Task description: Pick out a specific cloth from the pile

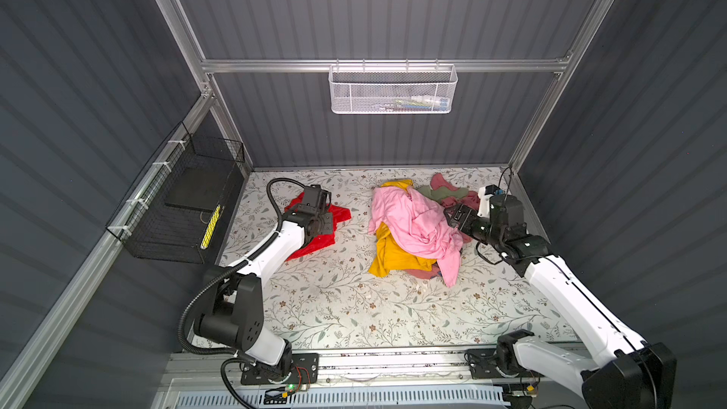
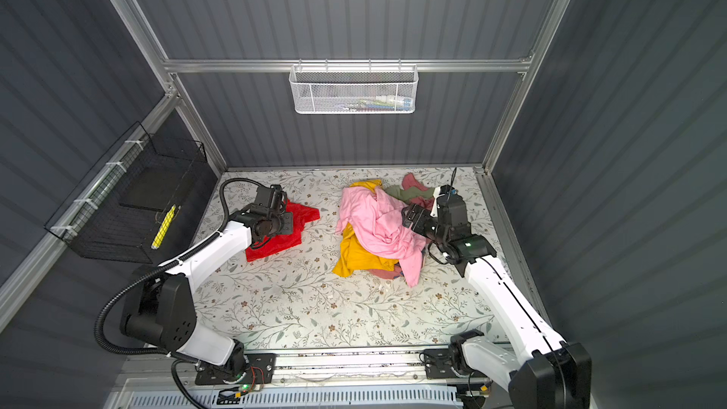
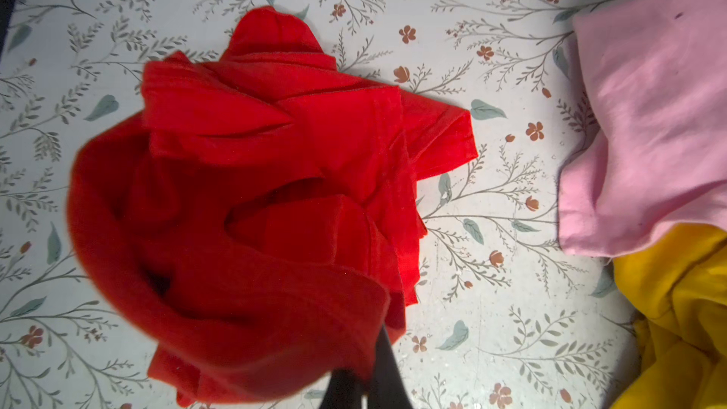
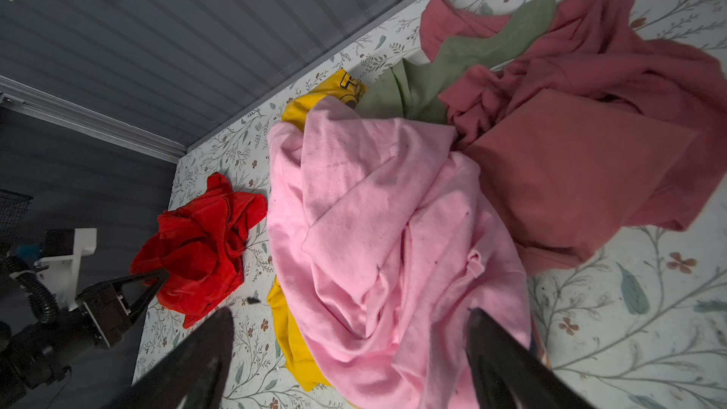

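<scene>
A floral-printed surface point(image 1: 334, 308) sits between grey ribbed walls. In both top views the red-orange cloth point(image 1: 340, 214) lies crumpled on the left, apart from the pile point(image 1: 409, 226), with bare print between them. The left arm stands directly over it. The right hand point(image 1: 454, 216) is at the pile's far side, so the left is much nearer.

In the left wrist view the left hand point(image 3: 369, 367) is pinched narrow on a fold of the cloth, which bunches up toward it. The rest spreads away across the surface, with the light pink garment point(image 3: 649, 120) and the mustard garment point(image 3: 684, 308) off to one side.

In the right wrist view the right hand's jaws stand wide above the pink garment, holding nothing. The cloth lies to the left of the pile. The cloth looks already separated, so the next move probably falls to the left hand.
</scene>
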`<state>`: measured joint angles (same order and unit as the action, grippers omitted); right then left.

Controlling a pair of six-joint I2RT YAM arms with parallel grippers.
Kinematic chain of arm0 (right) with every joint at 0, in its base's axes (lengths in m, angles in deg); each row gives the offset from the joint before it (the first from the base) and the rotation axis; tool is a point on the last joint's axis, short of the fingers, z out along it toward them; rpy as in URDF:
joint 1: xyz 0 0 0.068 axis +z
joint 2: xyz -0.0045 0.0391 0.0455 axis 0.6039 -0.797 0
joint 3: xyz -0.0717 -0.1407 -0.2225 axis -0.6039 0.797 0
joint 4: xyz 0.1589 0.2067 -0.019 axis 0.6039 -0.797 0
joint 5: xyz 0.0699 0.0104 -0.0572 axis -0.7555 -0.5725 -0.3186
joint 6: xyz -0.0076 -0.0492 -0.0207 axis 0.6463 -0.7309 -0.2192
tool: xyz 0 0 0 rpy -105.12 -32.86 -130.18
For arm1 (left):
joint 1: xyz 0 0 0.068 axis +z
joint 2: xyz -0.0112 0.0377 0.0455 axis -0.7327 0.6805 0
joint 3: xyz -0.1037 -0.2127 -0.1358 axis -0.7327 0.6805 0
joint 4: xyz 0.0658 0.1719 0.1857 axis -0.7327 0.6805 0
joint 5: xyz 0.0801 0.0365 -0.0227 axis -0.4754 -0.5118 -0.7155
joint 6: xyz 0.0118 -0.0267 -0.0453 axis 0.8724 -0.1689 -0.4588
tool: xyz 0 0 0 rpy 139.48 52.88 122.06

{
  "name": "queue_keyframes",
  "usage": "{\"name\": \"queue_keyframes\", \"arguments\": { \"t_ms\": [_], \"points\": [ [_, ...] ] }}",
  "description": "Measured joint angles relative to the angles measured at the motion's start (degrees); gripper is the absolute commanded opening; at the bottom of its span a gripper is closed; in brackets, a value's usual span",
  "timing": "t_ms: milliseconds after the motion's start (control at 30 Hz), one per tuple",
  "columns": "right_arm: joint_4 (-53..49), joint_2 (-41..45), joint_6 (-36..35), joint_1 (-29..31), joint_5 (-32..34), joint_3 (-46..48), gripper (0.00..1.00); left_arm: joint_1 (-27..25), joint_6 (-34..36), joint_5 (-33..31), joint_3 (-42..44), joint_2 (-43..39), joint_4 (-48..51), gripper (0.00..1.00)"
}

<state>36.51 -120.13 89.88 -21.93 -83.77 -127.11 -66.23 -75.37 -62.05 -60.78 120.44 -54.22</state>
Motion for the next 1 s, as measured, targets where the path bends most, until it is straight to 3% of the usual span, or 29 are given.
{"name": "queue_keyframes", "arguments": {
  "t_ms": [100,267,367,500,700,833,1000],
  "points": [
    [-0.1,-0.4,0.0,0.2,0.0,-0.2,0.92,0.0,-1.0,1.2,0.0,3.1,0.1,0.03],
    [-0.5,-0.7,-0.2,0.3,0.1,-0.3,0.92,0.0,-2.8,4.5,0.1,7.9,0.2,0.34],
    [-0.9,-0.6,-0.7,0.4,0.5,-0.3,0.92,0.0,-4.1,5.7,0.2,9.7,0.5,0.61],
    [-1.7,0.0,-1.5,0.4,1.5,-0.3,0.93,-0.1,-5.5,5.5,0.2,9.4,1.5,0.77],
    [-1.8,0.7,-2.3,0.4,2.4,-0.3,0.93,-0.9,-6.5,1.4,0.2,3.0,5.4,0.90],
    [-1.9,0.5,-2.7,0.4,2.4,-0.3,0.93,-1.6,-6.4,-2.2,-1.2,-1.2,8.5,0.91],
    [-1.9,-0.5,-3.0,0.4,2.4,-0.3,0.93,-1.6,-5.1,-5.2,-5.8,1.5,11.8,0.93]
  ]
}}
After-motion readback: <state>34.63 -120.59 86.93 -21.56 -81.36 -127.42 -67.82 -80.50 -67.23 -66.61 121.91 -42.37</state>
